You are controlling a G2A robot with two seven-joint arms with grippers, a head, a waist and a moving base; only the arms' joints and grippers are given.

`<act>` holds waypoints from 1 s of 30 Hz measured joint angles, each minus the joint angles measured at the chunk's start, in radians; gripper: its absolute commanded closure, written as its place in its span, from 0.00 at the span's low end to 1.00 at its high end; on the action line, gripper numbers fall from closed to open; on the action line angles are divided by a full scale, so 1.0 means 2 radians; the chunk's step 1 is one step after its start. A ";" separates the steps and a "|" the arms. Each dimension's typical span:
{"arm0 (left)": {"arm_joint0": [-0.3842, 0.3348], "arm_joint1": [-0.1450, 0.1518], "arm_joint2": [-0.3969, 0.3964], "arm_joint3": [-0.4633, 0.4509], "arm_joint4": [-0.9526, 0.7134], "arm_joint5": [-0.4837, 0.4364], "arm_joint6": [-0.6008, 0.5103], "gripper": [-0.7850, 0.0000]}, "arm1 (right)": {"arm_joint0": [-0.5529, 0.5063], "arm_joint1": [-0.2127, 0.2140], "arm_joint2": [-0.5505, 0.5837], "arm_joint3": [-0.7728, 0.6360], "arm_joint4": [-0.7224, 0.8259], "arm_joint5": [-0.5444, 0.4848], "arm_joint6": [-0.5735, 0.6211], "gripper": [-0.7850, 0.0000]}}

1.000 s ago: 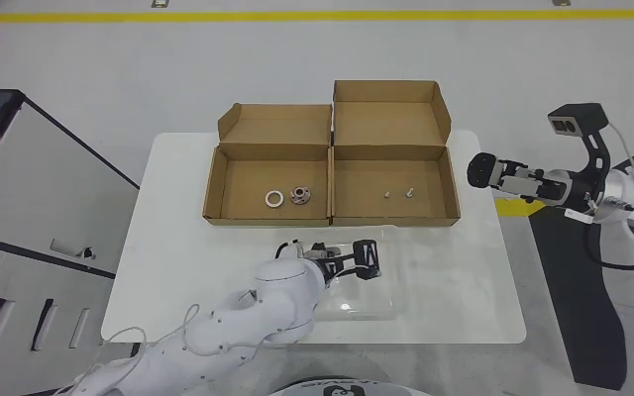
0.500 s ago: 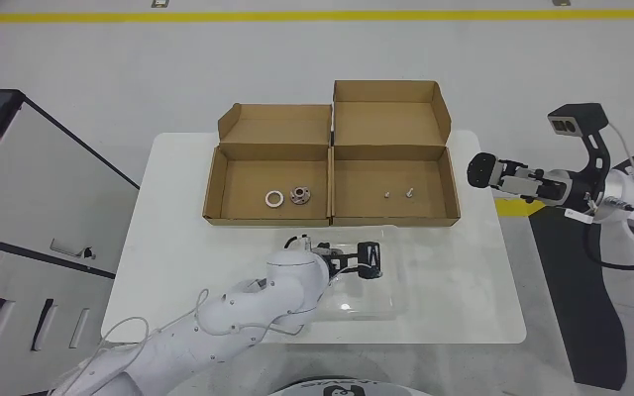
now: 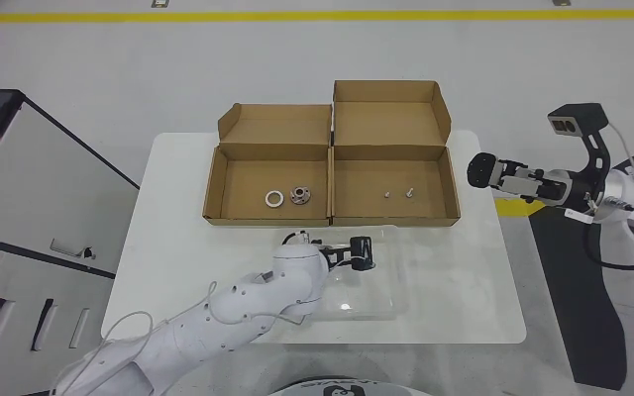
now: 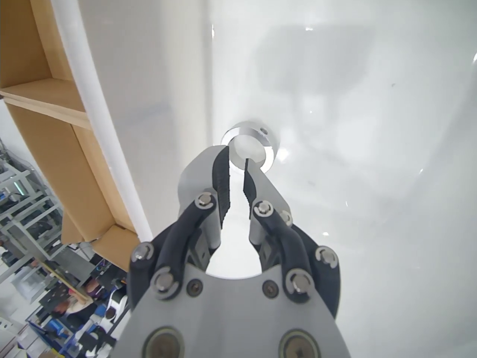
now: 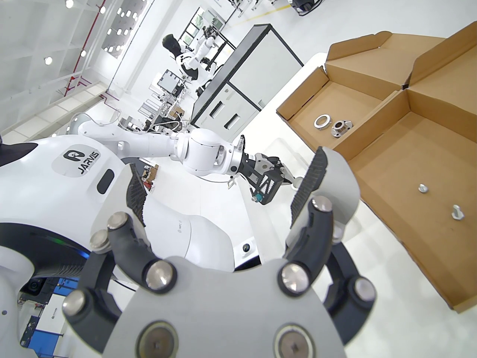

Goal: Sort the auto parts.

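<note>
On the white table (image 3: pixel 178 247), the left cardboard box (image 3: pixel 213 183) holds a flat metal ring (image 3: pixel 272 197) and a flanged hub (image 3: pixel 300 193) side by side. Near of the boxes, toward the middle, the left gripper (image 3: pixel 363 255) hangs low over a clear tray (image 3: pixel 386 297). A silver collar (image 4: pixel 261 138) lies flat in the tray, right at the fingertips. One finger (image 4: pixel 220 173) sits against the collar's outer edge and the other stands over its bore, so part of its wall lies between them. The jaws are narrowly apart, and a sliver of gap shows. The right cardboard box (image 3: pixel 451 188) holds two small bolts (image 3: pixel 398 193) close together. At the right table edge, the right gripper (image 5: pixel 227 165) hangs in the air with its fingers spread wide and nothing between them.
</note>
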 measured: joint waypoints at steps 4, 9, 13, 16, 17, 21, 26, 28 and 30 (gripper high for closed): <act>-0.001 -0.003 0.002 0.007 -0.002 0.003 -0.003 0.78 | 0.000 0.000 0.000 0.000 0.000 0.000 0.000 0.00; -0.002 -0.007 0.004 0.016 0.000 0.007 0.001 0.78 | 0.000 0.000 0.000 0.000 0.000 0.000 0.000 0.00; -0.003 -0.010 0.006 0.024 0.008 0.010 0.005 0.78 | 0.000 0.000 0.000 0.000 0.000 0.000 0.000 0.00; -0.004 -0.013 0.009 0.032 0.015 0.014 0.008 0.77 | 0.000 0.000 0.000 0.000 0.000 0.000 0.000 0.00; -0.004 -0.014 0.010 0.034 0.016 0.015 0.008 0.77 | 0.000 0.000 0.000 0.000 0.000 0.000 0.000 0.00; -0.005 -0.018 0.011 0.041 0.020 0.018 0.006 0.76 | 0.000 0.000 0.000 0.000 0.000 0.000 0.000 0.00; -0.005 -0.021 0.012 0.046 0.021 0.014 0.005 0.76 | 0.000 0.000 0.000 0.000 0.000 0.000 0.000 0.00; -0.004 -0.023 0.012 0.047 0.020 0.013 0.004 0.75 | 0.000 0.000 0.000 0.000 0.000 0.000 0.000 0.00; -0.003 -0.024 0.012 0.048 0.020 0.012 0.003 0.75 | 0.000 0.000 0.000 0.000 0.000 0.000 0.000 0.00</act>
